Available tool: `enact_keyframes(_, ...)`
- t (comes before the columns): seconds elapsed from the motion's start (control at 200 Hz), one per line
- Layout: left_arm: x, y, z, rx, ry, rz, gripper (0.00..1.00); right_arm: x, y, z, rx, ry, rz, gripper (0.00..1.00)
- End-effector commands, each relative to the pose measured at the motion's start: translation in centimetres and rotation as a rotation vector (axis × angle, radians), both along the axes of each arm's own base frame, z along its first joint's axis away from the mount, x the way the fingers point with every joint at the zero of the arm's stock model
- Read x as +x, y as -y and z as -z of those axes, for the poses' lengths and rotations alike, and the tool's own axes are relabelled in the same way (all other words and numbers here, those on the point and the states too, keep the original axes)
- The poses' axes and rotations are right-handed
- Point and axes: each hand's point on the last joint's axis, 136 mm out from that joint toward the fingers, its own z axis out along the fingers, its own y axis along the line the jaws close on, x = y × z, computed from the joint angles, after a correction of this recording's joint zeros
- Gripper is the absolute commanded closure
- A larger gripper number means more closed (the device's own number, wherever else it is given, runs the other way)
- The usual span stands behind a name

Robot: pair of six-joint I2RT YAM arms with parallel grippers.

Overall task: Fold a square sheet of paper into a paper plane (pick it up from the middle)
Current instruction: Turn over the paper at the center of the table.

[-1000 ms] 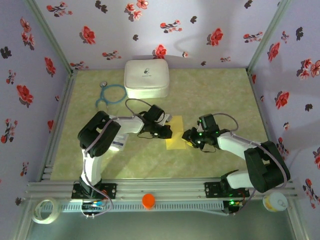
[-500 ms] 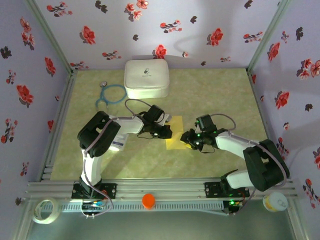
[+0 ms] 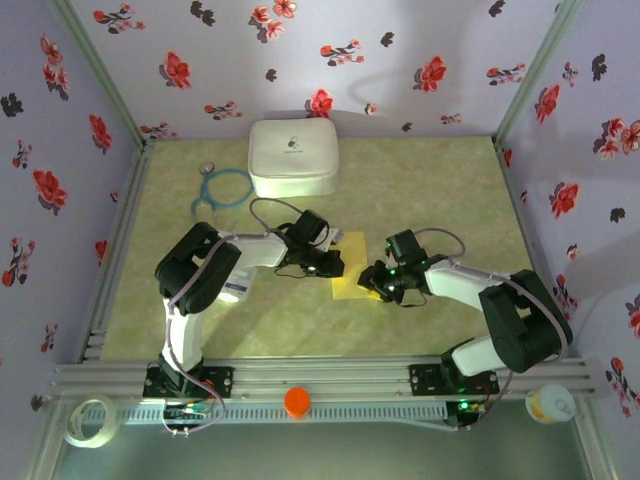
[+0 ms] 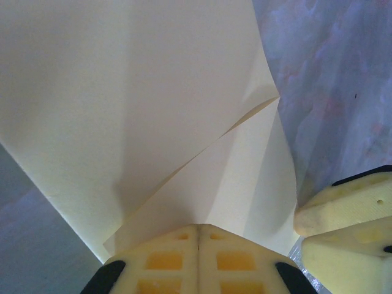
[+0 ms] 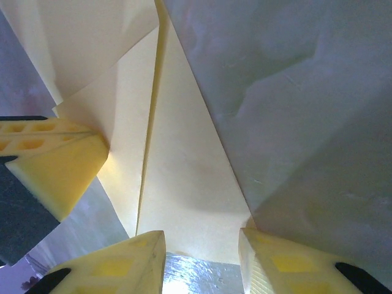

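- Left gripper has its ribbed yellow fingers pressed flat together, pinching the left edge of the thin yellow square sheet of paper. The sheet is at the middle of the pale green mottled table top, between the two arms and nearer than the white rounded case.
- In the left wrist view the sheet fans up and away from the pinch, one diagonal flap lapped over another. It looks partly folded and raised at that side rather than lying flat.
- By the look of it the sheet is very light, limp and smooth. It will likely bow under its own weight, crease wherever it is squeezed hard, and slide between pads that close loosely.
- The safest hold is probably on a doubled layer beside a crease. A loose single corner would tend to curl or tear.
- Right gripper stands at the right side of the sheet with its jaws partly apart and nothing between them. In its own view, table shows through the gap, and the sheet's near edge ends just ahead of the fingertips.
- Whether the right-hand pad touches the paper's corner I cannot tell.
- From above, both gripper heads cover only parts of the sheet's sides, but its fold lines cannot be read there.
- The wrist views cut off the sheet's far edges, and how many layers sit inside the left pinch is hidden.
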Motion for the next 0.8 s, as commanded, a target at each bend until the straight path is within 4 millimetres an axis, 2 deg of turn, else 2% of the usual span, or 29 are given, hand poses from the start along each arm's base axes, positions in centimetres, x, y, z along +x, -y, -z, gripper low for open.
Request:
enact_keyframes(0.0, -0.7, -1.4, 1.3, 0.066, -0.041, -0.015, 0.98, 1.3, -1.1, -0.3, 0.042, 0.017, 0.023, 0.62)
enact_keyframes(0.38, -0.7, -1.5, 1.3, 0.069, -0.042, -0.014, 0.98, 4.4, -2.6, -2.2, 0.107, 0.095, 0.021, 0.58)
enact_keyframes(0.795, -0.8, -1.7, 1.3, 0.068, -0.041, -0.018, 0.98, 6.6, -1.5, -2.2, 0.15, 0.127, 0.047, 0.63)
